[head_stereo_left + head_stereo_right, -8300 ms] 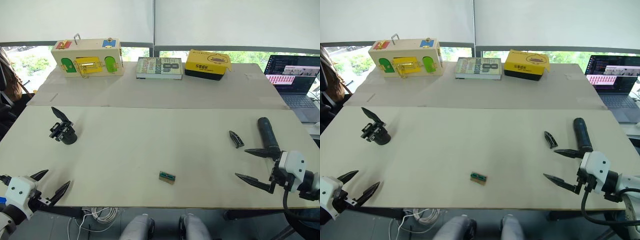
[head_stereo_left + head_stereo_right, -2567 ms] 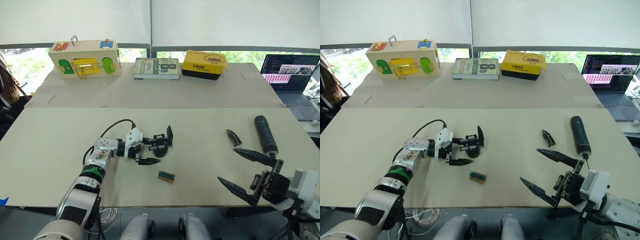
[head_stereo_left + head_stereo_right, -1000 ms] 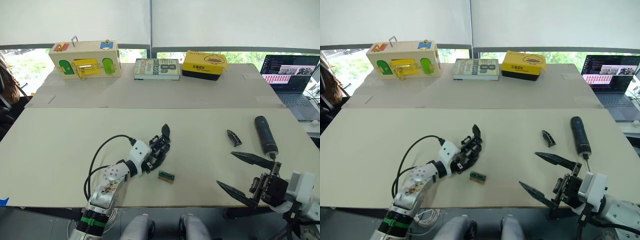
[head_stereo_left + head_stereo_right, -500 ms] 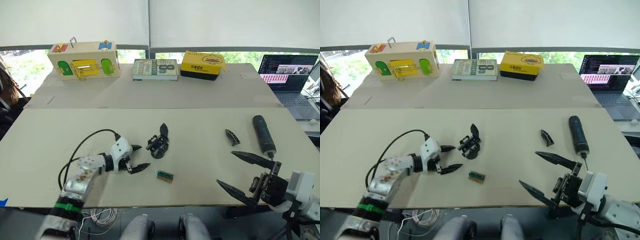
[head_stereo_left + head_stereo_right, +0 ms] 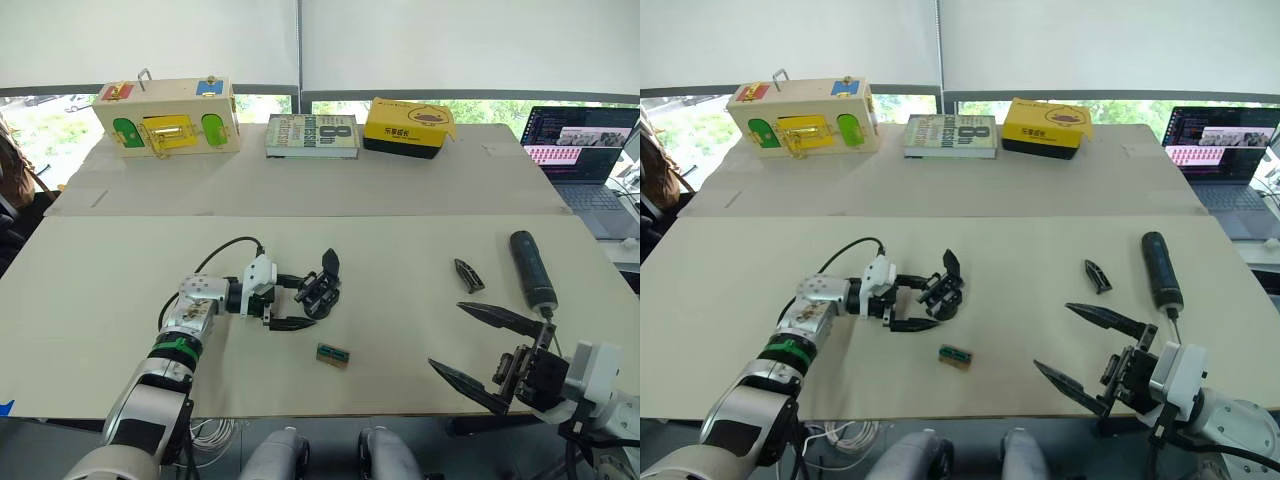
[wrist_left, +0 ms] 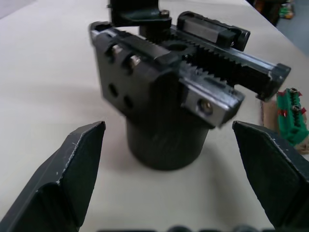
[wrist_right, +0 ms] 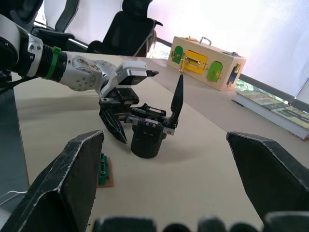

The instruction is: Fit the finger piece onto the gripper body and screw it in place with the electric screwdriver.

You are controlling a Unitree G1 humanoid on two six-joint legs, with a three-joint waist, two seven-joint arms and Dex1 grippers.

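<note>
Black gripper body between left gripper fingers

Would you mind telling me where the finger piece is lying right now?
The finger piece lies on the table's right side in the eye views, just left of the electric screwdriver, beyond the open right gripper.

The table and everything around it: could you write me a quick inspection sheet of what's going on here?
Surface: pale table, second table pushed against its far edge.
Job's things: gripper body standing mid-table; finger piece lying beside the electric screwdriver, apart from it.
Clutter: small green-topped block near the front edge; wooden latch box, book, yellow box at the back.
Grippers: left gripper open, fingers either side of the gripper body; right gripper open, holding nothing.
Cables: black cable on the left arm; white cables below the table edge.
Surroundings: laptop, windows with blinds.
</note>
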